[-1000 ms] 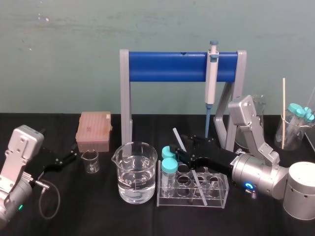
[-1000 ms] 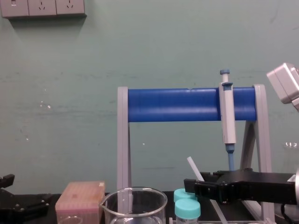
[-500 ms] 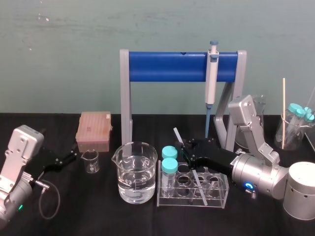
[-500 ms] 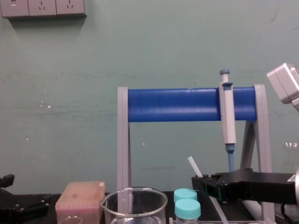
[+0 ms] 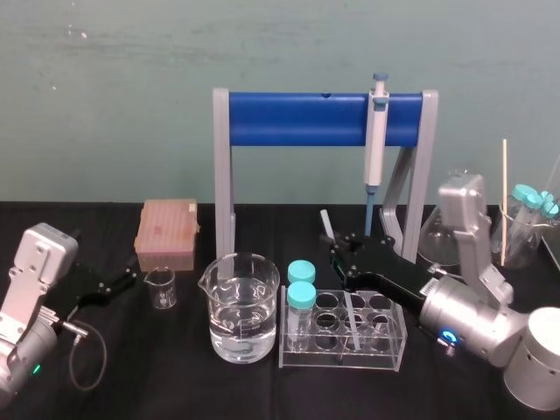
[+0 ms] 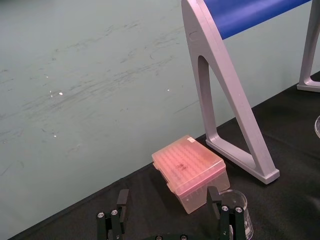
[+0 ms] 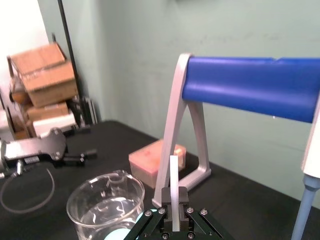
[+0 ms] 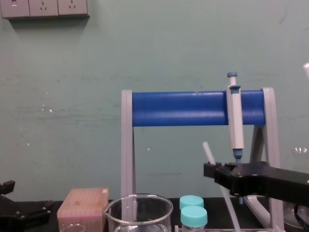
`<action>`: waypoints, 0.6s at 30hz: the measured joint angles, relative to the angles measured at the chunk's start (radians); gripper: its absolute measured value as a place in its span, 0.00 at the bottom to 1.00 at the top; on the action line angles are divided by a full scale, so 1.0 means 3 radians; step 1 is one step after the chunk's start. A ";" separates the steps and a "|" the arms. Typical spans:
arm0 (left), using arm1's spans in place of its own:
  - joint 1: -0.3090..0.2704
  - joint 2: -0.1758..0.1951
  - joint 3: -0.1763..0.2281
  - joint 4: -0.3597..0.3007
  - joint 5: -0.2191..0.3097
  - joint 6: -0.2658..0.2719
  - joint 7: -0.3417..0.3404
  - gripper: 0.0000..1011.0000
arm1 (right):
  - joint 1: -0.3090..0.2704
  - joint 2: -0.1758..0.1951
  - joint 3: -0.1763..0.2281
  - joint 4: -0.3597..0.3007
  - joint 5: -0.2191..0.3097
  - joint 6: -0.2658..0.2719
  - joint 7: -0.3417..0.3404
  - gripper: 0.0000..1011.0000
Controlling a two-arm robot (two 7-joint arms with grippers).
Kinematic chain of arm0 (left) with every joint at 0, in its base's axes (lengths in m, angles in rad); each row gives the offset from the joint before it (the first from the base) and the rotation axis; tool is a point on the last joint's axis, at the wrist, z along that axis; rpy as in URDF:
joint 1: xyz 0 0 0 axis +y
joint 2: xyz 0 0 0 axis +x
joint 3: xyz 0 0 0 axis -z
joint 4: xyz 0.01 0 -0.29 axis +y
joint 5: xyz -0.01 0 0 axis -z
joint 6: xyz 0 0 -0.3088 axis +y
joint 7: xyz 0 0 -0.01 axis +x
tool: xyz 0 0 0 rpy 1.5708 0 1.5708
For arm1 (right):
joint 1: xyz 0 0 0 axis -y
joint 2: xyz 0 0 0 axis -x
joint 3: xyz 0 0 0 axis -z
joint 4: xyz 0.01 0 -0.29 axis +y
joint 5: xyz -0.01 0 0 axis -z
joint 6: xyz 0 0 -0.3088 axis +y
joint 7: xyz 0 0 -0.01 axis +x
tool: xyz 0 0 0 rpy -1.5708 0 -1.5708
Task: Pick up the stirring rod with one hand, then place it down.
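The stirring rod is a thin translucent white stick, tilted. Its top pokes up above my right gripper and its lower part runs down into the clear tube rack. The right gripper is shut on the rod, which shows pinched between the fingers in the right wrist view. In the chest view the rod rises from the gripper to the left of the pipette's tip. My left gripper rests low at the left near the small beaker, its fingers spread open on nothing.
A grey-and-blue pipette hangs on the blue-barred stand just behind the right gripper. A water beaker, two teal-capped tubes, a pink tip box and a small beaker stand around. Glassware crowds the right edge.
The right gripper has closed on the rod and risen to the right with it. The rod's top now stands higher, nearer the pipette. The left arm has stayed put.
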 joint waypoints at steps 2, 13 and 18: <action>0.0000 0.0000 0.0000 0.0000 0.0000 0.0000 0.0000 0.99 | -0.0050 -0.0004 0.0040 -0.0021 0.0042 -0.0070 0.0020 0.07; 0.0000 0.0000 0.0000 0.0000 0.0000 0.0000 0.0000 0.99 | -0.0362 0.0074 0.0228 -0.0214 0.0143 -0.0512 0.0139 0.07; 0.0000 0.0000 0.0000 0.0000 0.0000 0.0000 0.0000 0.99 | -0.0362 0.0028 0.0334 -0.0233 0.0134 -0.0753 0.0158 0.07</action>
